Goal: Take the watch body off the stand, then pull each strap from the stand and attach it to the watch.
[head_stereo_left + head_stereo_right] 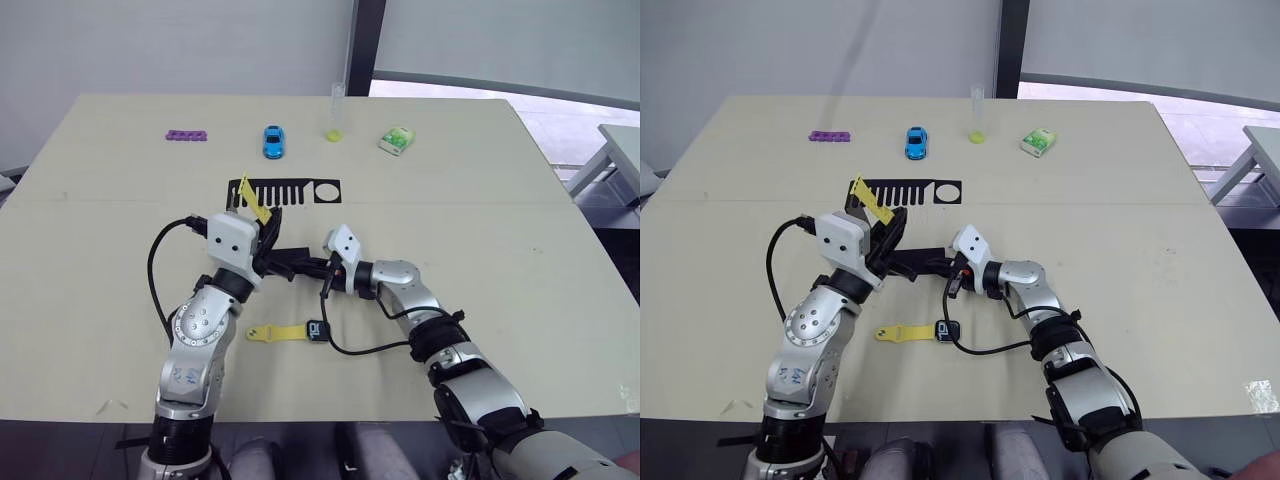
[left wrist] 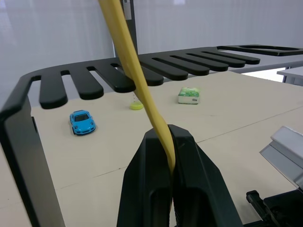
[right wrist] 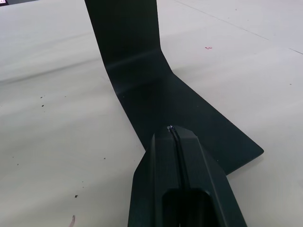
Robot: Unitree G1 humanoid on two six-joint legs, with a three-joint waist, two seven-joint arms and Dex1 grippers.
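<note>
The black stand (image 1: 285, 190) is at mid-table, its slotted top plate (image 2: 142, 71) over a flat base (image 3: 180, 109). One yellow strap (image 1: 255, 203) runs up through a slot near the plate's left end. My left gripper (image 2: 170, 135) is shut on the strap's lower part, just below the plate. My right gripper (image 3: 176, 135) is shut with nothing in it, its tip resting on the stand's base. The watch body (image 1: 318, 331) lies flat on the table nearer me, with the other yellow strap (image 1: 272, 333) joined to its left side.
Along the far side of the table are a purple strip (image 1: 186, 134), a blue toy car (image 1: 273, 141), a clear tube with a yellow bottom (image 1: 336, 112) and a green-and-white packet (image 1: 397, 141). A black cable (image 1: 365, 345) loops beside the watch.
</note>
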